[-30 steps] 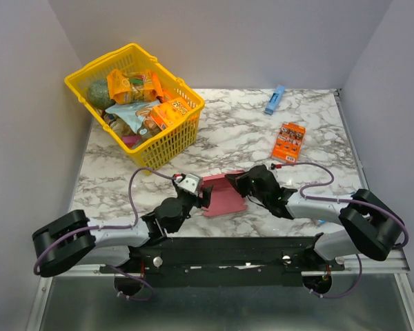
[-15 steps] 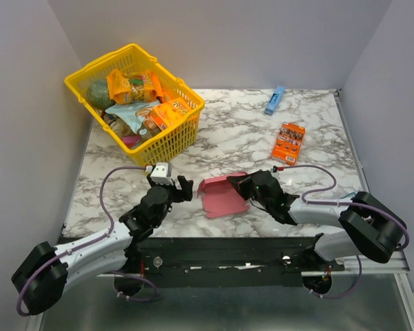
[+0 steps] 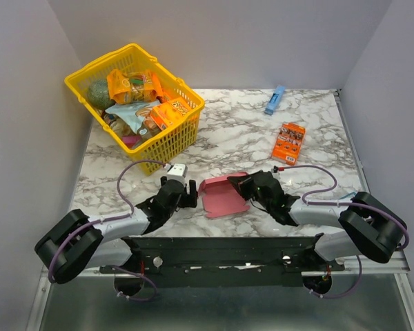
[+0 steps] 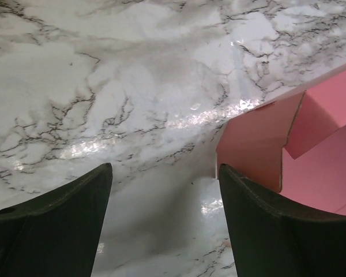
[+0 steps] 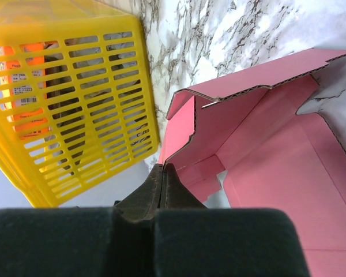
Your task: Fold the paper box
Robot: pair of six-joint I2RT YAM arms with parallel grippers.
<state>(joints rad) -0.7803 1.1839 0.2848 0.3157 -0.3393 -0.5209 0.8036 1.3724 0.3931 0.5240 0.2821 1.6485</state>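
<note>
The pink paper box [image 3: 222,197] lies partly folded near the table's front middle, with walls and flaps raised. My right gripper [image 3: 242,185] is shut on the edge of a raised pink wall at the box's back side. In the right wrist view the gripper [image 5: 164,168] pinches that thin card edge, with the box's open inside [image 5: 277,150] beyond it. My left gripper [image 3: 191,192] is open and empty just left of the box, low over the table. In the left wrist view the gripper [image 4: 164,173] has its jaws wide apart, and the box's left flap [image 4: 254,144] sits just past the right finger [image 4: 288,231].
A yellow basket [image 3: 134,103] full of snack packs stands at the back left and also shows in the right wrist view [image 5: 75,98]. An orange printed snack box [image 3: 289,142] and a slim blue box [image 3: 274,100] lie at the back right. The table is marbled.
One second ago my left gripper was at the box's left edge. It drew back to the left, then came back close to the box, open. The right gripper kept its hold.
</note>
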